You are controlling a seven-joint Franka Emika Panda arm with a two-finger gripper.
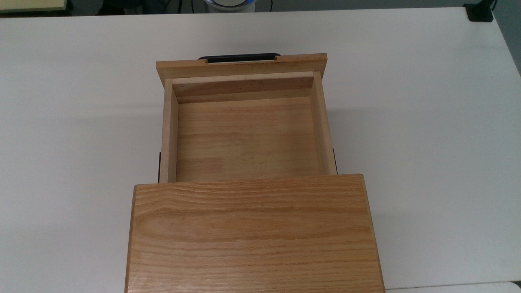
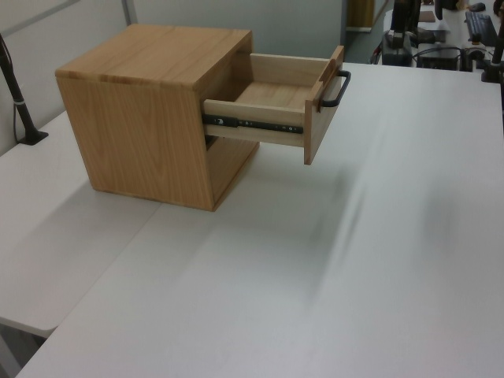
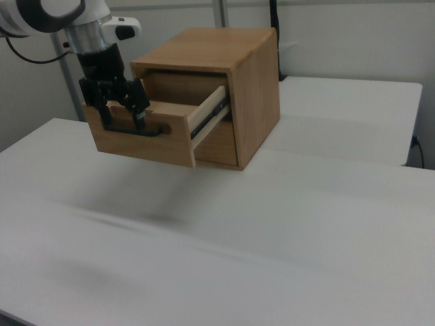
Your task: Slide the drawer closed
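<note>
Right view: hand [image 3: 122,109] well out from drawer [image 3: 146,136] front panel, fingers spread clear of black bar handle [image 3: 136,129], gripping nothing; likely posed to push panel inward. Drawer pulled well out of cabinet [image 3: 251,88], riding on side rail [image 3: 207,112]. Top view: empty drawer interior, handle on far edge, cabinet top nearest. Left view: rail along drawer side; cabinet resting on white desk [image 2: 315,276].
</note>
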